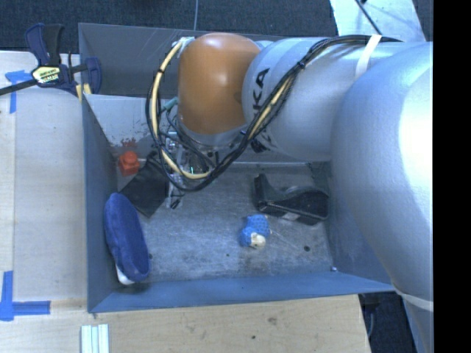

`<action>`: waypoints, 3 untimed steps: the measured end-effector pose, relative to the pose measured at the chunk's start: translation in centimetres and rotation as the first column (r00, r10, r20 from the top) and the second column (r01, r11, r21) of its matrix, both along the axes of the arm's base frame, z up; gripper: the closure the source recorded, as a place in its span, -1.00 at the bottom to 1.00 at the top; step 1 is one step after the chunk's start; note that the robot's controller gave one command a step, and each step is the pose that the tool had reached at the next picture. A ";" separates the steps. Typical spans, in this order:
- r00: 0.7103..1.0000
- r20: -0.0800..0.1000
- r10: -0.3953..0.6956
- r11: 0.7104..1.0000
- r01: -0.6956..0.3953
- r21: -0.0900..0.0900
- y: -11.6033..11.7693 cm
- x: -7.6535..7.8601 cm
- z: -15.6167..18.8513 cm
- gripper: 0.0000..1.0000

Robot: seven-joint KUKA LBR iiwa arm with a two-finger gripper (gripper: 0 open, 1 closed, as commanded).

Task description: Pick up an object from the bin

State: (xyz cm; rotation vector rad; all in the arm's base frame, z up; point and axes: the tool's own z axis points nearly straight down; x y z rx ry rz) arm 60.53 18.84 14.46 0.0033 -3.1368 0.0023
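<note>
Low in the grey metal bin (221, 289), toward its back left part, the gripper (175, 191) hangs beneath the wrist's orange cover (213, 79) and a loop of yellow and black cables (158, 105). These hide most of it, so it cannot be told whether it is open or closed, nor whether it grips anything. Nearest to it is a flat black piece (146, 191) lying tilted on the bin floor, just to the left of the gripper in the camera view. A small orange-red block (129, 162) sits just behind that black piece, close to the left wall. Along the left wall toward the front lies a long dark blue padded thing (125, 234) with a white end. A small blue and pale toy (255, 234) rests near the middle of the floor, and a black stapler-like object (291, 201) lies to its right, apart from it.
</note>
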 end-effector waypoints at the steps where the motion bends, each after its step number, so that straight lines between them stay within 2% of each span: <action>1: 0.995 0.000 -0.101 0.995 0.101 0.000 1.3 -2.3 -7.8 -1.00; 2: 0.995 0.009 -0.103 0.995 0.103 0.003 1.2 -1.9 -7.2 1.00; 3: 0.997 0.016 -0.077 0.997 0.077 0.006 1.1 0.2 6.3 1.00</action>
